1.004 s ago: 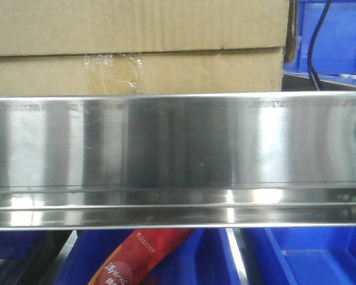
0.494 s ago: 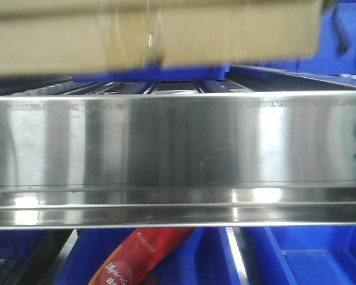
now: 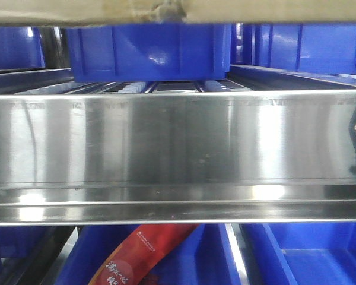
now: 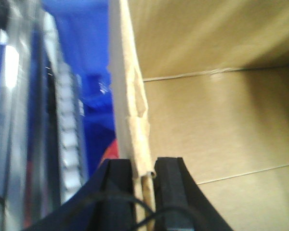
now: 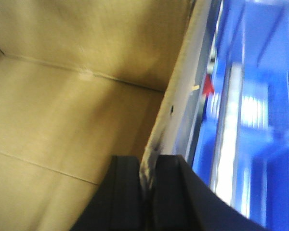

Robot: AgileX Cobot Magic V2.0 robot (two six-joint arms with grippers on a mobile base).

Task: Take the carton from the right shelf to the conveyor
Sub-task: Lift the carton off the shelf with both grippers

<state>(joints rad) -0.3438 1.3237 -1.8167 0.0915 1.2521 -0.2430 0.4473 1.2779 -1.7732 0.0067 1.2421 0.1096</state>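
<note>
The carton (image 3: 95,10) shows in the front view only as a brown strip along the top edge, lifted above the shelf (image 3: 178,142) with its shiny steel front rail. My left gripper (image 4: 144,166) is shut on the carton (image 4: 216,125) wall's upper edge, one black finger outside and one inside. Across the box, my right gripper (image 5: 148,163) is likewise shut on the opposite carton (image 5: 62,106) wall, the cardboard pinched between its fingers. Both wrist views look down into the open box interior. The conveyor is out of view.
A blue plastic bin (image 3: 148,50) stands on the roller tracks behind the rail, with more blue bins (image 3: 308,47) to its right. Below the rail are blue bins (image 3: 308,255) and a red packet (image 3: 139,255).
The carton has risen from resting behind the steel rail to the very top of the front view, uncovering the blue bins and roller tracks behind it.
</note>
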